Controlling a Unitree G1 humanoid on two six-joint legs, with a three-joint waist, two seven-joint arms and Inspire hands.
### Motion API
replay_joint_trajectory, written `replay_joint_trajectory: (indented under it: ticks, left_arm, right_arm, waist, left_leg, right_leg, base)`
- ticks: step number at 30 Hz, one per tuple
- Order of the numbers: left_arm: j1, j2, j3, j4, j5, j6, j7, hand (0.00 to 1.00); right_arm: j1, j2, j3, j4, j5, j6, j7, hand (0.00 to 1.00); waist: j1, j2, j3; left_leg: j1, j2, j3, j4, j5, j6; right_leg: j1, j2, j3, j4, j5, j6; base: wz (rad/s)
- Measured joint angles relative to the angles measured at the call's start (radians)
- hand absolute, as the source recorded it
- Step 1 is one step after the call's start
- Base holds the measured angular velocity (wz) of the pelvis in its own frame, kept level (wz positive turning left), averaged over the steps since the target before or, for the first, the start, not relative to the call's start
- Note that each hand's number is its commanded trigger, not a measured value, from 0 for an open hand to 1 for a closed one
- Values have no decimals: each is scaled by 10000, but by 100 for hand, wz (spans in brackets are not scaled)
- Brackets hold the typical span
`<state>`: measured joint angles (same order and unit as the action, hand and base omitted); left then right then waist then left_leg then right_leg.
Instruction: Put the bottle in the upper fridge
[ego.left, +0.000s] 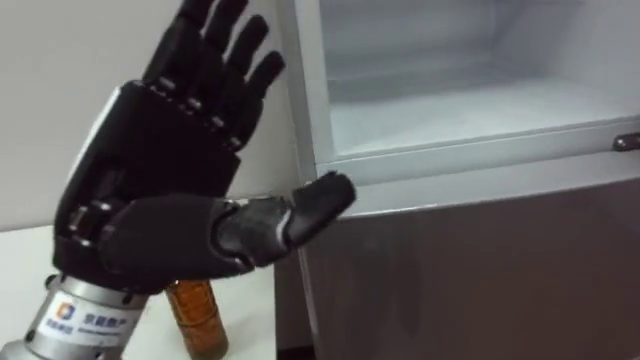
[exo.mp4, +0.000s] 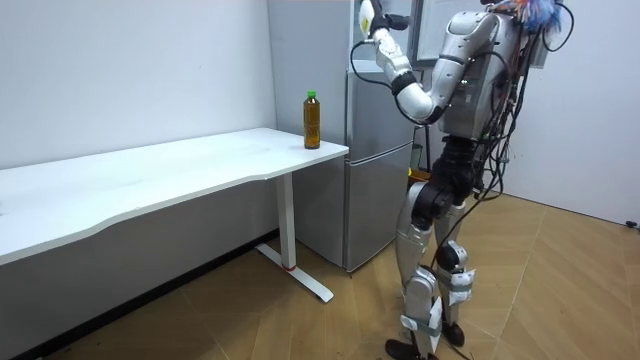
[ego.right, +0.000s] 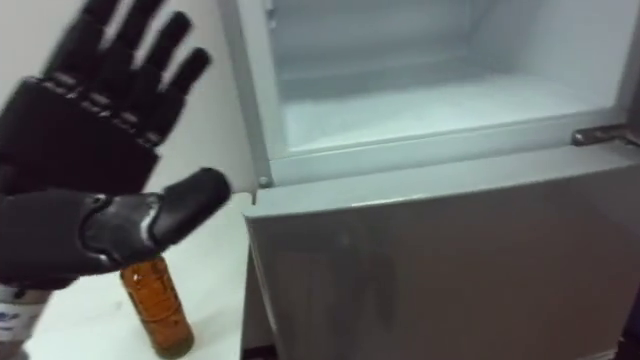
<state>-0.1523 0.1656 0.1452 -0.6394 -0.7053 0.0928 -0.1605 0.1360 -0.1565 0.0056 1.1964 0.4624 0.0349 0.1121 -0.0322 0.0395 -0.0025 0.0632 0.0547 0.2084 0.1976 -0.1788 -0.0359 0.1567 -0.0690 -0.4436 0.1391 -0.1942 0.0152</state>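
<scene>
My left hand (ego.left: 170, 190) is raised in front of my face, open, with straight fingers and the thumb pointing toward the fridge; it holds nothing. In the right eye view the left hand (ego.right: 80, 180) is at the left edge. Below it the bottle (ego.left: 197, 318), amber with brown liquid, stands upright on the white table (ego.left: 250, 320). The room view has the bottle (exo.mp4: 312, 120), green-capped, at the table's corner beside the fridge. The upper fridge compartment (ego.left: 470, 105) stands open, its white shelf bare. I stand facing the fridge (exo.mp4: 380, 170) with the left hand (exo.mp4: 368, 18) lifted near its top.
The lower fridge door (ego.left: 480, 270) is shut, grey and flat. A metal hinge piece (ego.left: 627, 141) juts out at the right of the upper opening. The long white table (exo.mp4: 150, 175) runs along the wall to my left.
</scene>
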Motion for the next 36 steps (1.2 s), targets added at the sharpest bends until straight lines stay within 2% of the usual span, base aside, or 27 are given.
replay_joint_trajectory:
  ticks: [3, 7, 9, 13, 16, 18, 20, 24, 29, 31, 33, 36]
  left_arm:
    - [6, -14, 442, -15, 42, -256, 516, 0]
    - [263, -12, 1053, -22, 446, -478, 1103, 0]
    - [677, -11, 1679, -48, 825, -533, 1409, 0]
    - [1278, -14, 2195, -6, 1400, -590, 1988, 0]
    - [2001, -58, 2519, 322, 1605, -678, 2367, 0]
    - [2602, -217, 2606, 834, 1766, -667, 2685, 0]
    - [2887, -402, 2792, 1150, 1679, -671, 2922, 0]
    - [3269, -404, 2857, 2446, 1669, -807, 3707, 0]
    - [3867, -470, 2836, 3999, 1674, -922, 4534, 0]
    - [3981, -555, 2815, 4597, 1654, -1008, 4812, 0]
    - [4068, -557, 2726, 5801, 1526, -1045, 5109, 0]
    - [4076, -721, 2569, 7282, 1506, -1062, 5464, 0]
  right_arm:
    - [75, 72, 107, -49, -2, -22, -22, 0]
    - [438, 100, 140, -609, -28, -32, -66, 0]
    - [584, 119, 102, -792, -275, -100, -157, 0]
    - [655, 147, 75, -771, -605, -122, -354, 0]
    - [705, 140, -192, -860, -751, -125, -469, 0]
    - [951, 142, -283, -1077, -731, -119, -639, 0]
    - [1111, 157, -296, -1239, -742, -116, -665, 0]
    - [1090, 162, -411, -1276, -842, -116, -649, 0]
    - [1083, 159, -521, -1254, -836, -116, -647, 0]
    - [1152, 158, -546, -1251, -801, -113, -656, 0]
    - [1161, 157, -579, -1249, -809, -113, -654, 0]
    - [1193, 169, -739, -1363, -902, -114, -560, 0]
  waist:
    - [383, -68, -18]
    - [698, -146, -78]
    - [754, -166, -92]
    - [935, -203, -85]
    - [1037, -176, -79]
    - [1143, -151, -59]
    - [1157, -152, -52]
    - [1165, -149, -16]
    - [1101, -182, -19]
    - [1085, -241, -12]
    - [1012, -263, -14]
    - [965, -280, 36]
  left_leg:
    - [-16, -39, 6, 0, 4, 9]
    - [-54, -100, -4, 0, 3, 10]
    - [-44, -157, -72, 14, 3, 13]
    - [-62, -204, -193, 77, -45, 90]
    - [-14, -280, -241, 47, -20, 131]
    - [54, -322, -241, 63, -27, 142]
    - [62, -339, -328, 59, -37, 165]
    - [6, -352, -466, 77, -37, 187]
    - [16, -357, -464, 66, -55, 212]
    - [25, -372, -463, 50, -56, 213]
    - [70, -392, -461, 42, -55, 214]
    - [181, -399, -436, -4, -60, 221]
  right_leg:
    - [0, -34, -33, 17, -14, 23]
    - [64, -93, -114, 19, -40, 67]
    - [118, -151, -237, 45, -70, 116]
    - [195, -170, -274, 48, -111, 165]
    - [230, -235, -229, 137, -185, 202]
    - [335, -269, -238, 126, -230, 242]
    - [351, -308, -257, 136, -253, 244]
    - [351, -313, -284, 154, -293, 223]
    - [344, -308, -255, 223, -342, 225]
    - [372, -258, -214, 204, -339, 225]
    - [394, -271, -177, 214, -336, 225]
    - [364, -275, 114, 292, -350, 223]
  base:
    - [6]
    - [7]
    - [15]
    - [13]
    - [13]
    - [13]
    - [16]
    - [11]
    - [0]
    - [0]
    - [0]
    - [-6]
